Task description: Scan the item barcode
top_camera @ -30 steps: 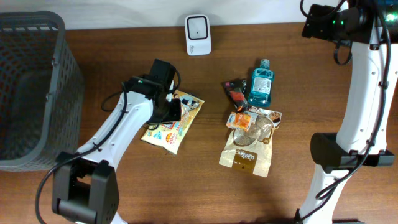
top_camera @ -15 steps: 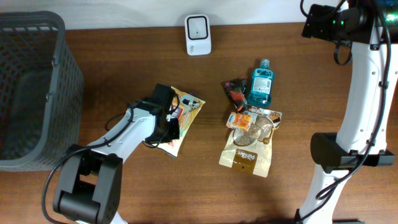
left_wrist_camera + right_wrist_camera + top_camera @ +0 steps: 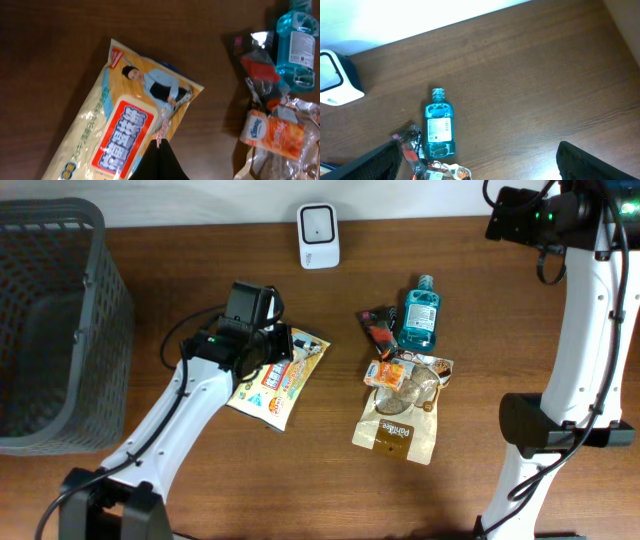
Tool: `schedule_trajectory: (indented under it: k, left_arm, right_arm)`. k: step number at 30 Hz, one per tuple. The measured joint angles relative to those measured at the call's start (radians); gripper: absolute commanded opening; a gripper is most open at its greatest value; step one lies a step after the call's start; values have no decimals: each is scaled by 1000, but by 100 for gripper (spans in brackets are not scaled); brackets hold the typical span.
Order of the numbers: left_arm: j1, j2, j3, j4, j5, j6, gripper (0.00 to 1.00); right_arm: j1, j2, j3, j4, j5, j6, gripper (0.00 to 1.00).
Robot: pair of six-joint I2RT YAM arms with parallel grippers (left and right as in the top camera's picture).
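Left arm (image 3: pixel 190 395) swung back, wrist view shows closed fingers (image 3: pixel 150 164) over packet (image 3: pixel 120 125)

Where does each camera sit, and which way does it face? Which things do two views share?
Overhead: fixed above the table, facing straight down on basket, scanner and snack bag; both arms show.
Left wrist: on the left arm, facing down at the snack bag; the shut left gripper shows at the bottom.
Right wrist: on the right arm, facing down at scanner and mouthwash bottle; the open right gripper shows in both bottom corners.
Shared: both wrist views show the mouthwash bottle.
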Motion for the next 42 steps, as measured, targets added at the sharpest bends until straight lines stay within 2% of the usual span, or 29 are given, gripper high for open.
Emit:
schedule_trajectory:
  k: [7,11,24,27,30,33,37,42]
  left_arm:
    - [0,183,-13,79,-7,-7,0]
    - [-6,278,-23,84,46,-13,0]
    - [-37,249,-27,13,254,-14,0]
    - [-37,125,-29,-68,214,-1,0]
    - [-37,21,-29,-156,74,3,0]
    - [-35,-8,-32,-193,-31,3,0]
    - [-35,13,-97,-160,-75,-11,0]
    - [-35,91,-194,-30,2,-24,0]
  right_arm:
    - [0,0,0,0,0,0,98]
    - [0,0,0,0,0,0,98]
    - [0,0,0,0,0,0,98]
    - [0,0,0,0,0,0,98]
    - [0,0,0,0,0,0,98]
    - [0,0,0,0,0,0,98]
    - [0,0,0,0,1,0,98]
    - [0,0,0,0,3,0,98]
